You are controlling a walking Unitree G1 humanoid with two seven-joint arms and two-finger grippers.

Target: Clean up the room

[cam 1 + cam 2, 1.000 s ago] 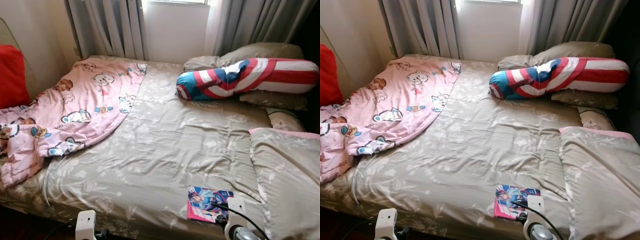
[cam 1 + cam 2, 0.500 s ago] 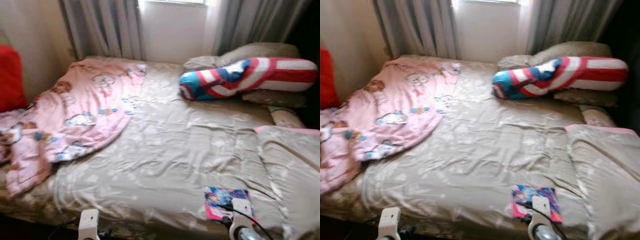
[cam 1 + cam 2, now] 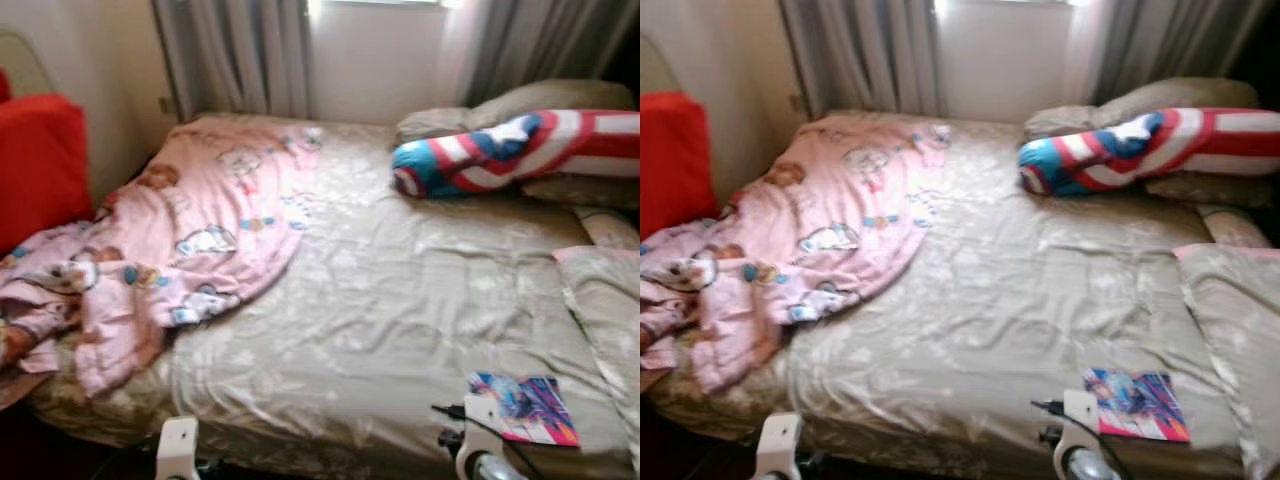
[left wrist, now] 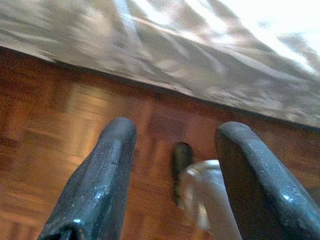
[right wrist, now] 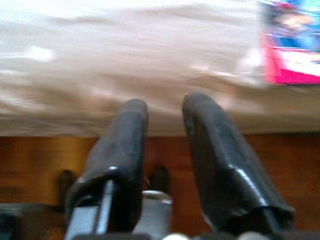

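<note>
A crumpled pink cartoon blanket (image 3: 190, 230) lies over the left half of the bed, spilling off its left edge. A colourful comic book (image 3: 525, 405) rests flat on the beige sheet (image 3: 400, 290) near the front right edge. A red, white and blue bolster (image 3: 510, 150) lies at the back right against grey pillows (image 3: 500, 105). My left gripper (image 4: 176, 131) hangs open over the wooden floor just before the bed's edge. My right gripper (image 5: 165, 103) is open by a narrow gap, low at the bed's side, with the comic book (image 5: 292, 47) up on the sheet beyond it.
A red cushion (image 3: 40, 165) stands at the left by the wall. A folded beige duvet with pink lining (image 3: 605, 300) lies at the right edge. Grey curtains (image 3: 235, 55) and a window are behind the bed. Wooden floor (image 4: 45, 150) runs along the bed's front.
The camera has turned left, so the whole bed has slid right in the picture and more of the red cushion shows. Nothing on the bed has moved.
</note>
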